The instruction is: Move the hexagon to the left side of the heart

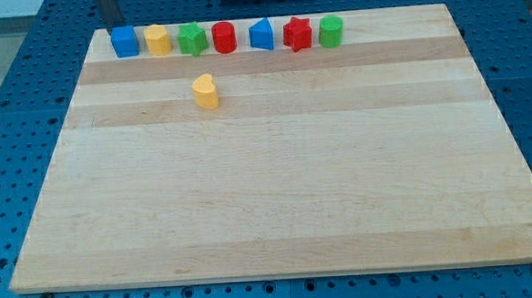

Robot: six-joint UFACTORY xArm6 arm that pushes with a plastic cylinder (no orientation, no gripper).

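A yellow hexagon block (157,40) stands in a row of blocks along the view's top edge of the wooden board (277,185). A yellow heart block (206,92) stands alone below that row, down and to the right of the hexagon. My tip (114,27) is at the view's top left, just above the blue cube (124,41) and to the left of the hexagon. It touches neither the hexagon nor the heart.
The row, after the blue cube and yellow hexagon, holds a green star (192,39), a red cylinder (224,37), a blue block (261,34), a red star (296,34) and a green cylinder (331,31). A blue perforated table surrounds the board.
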